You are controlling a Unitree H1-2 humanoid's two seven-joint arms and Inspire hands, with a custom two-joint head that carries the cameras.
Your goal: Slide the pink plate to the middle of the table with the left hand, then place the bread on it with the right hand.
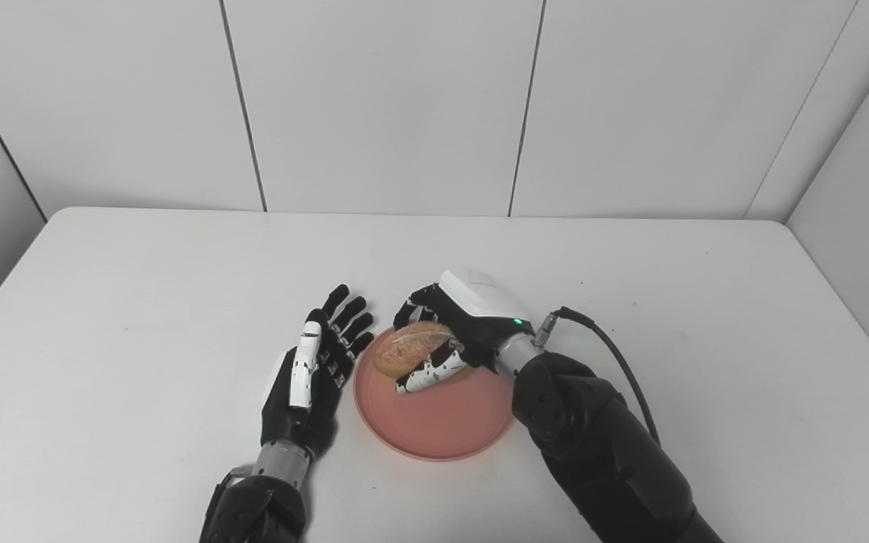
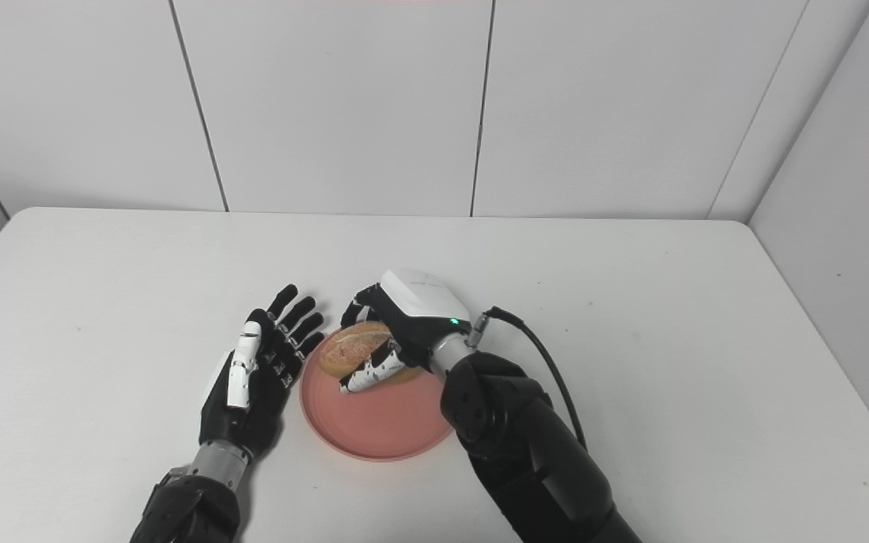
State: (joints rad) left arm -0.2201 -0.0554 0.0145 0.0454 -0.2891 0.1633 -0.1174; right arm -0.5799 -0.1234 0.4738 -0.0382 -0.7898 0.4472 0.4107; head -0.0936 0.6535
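The pink plate (image 1: 434, 422) lies near the middle of the white table, toward the front. The bread (image 1: 409, 348), a golden-brown roll, is at the plate's far part, inside my right hand (image 1: 455, 332). That hand is shut on the bread, fingers behind it and thumb in front. I cannot tell whether the bread rests on the plate or hangs just above it. My left hand (image 1: 314, 369) is open and empty, fingers spread, right beside the plate's left rim; its fingertips (image 1: 359, 343) are at the rim.
The white table (image 1: 140, 302) has rounded far corners and white wall panels behind and at both sides. Nothing else stands on it. A black cable (image 1: 615, 354) runs from my right wrist.
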